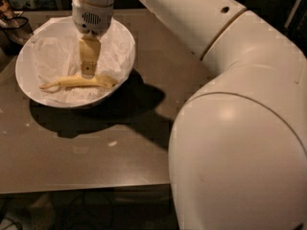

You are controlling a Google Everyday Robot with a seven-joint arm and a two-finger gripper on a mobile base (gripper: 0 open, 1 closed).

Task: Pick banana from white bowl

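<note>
Camera view: your gripper (88, 73) hangs straight down inside the white bowl (21, 83), which sits at the far left of the brown table (120, 152). Its tip is right at the middle of the banana (72, 83), but you cannot tell if it touches. Nor can you tell from this angle if the gripper is open or closed. The banana lies flat on crumpled white paper (50, 56) in the bottom of the bowl, with its thin stem end towards the left of the view and its darker end towards the right. A dark shadow (120, 104) spreads beside the bowl. The robot's bulky cream arm (240, 138) fills the right side.
</note>
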